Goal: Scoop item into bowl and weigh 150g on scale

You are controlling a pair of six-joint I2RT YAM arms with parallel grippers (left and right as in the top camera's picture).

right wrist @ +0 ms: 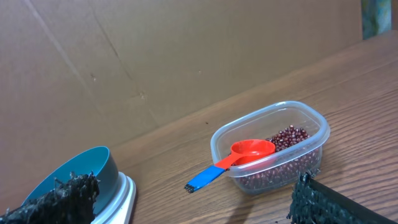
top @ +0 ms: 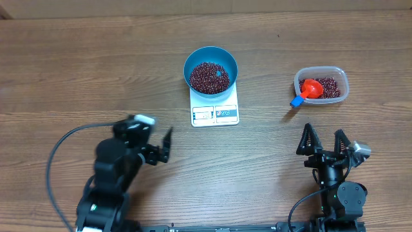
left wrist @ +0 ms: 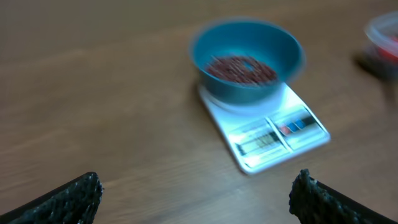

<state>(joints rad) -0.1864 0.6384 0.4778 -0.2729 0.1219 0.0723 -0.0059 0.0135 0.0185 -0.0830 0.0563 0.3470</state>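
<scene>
Left tool (left wrist: 198, 182) well short of bowl (left wrist: 244, 93)

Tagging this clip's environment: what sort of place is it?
Likely a robot lab bench, not a kitchen: wood-grain table, plain cardboard backdrop, and just a scale, blue bowl and clear tub laid out.

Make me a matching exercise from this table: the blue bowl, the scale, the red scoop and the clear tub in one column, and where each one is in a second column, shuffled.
1. blue bowl
2. scale
3. red scoop
4. clear tub

A. lying in the tub, handle over its rim
B. under the bowl
C. on the scale, with beans in it
D. on the table, to the right of the scale

Pairs: 1-C, 2-B, 3-A, 4-D
</scene>
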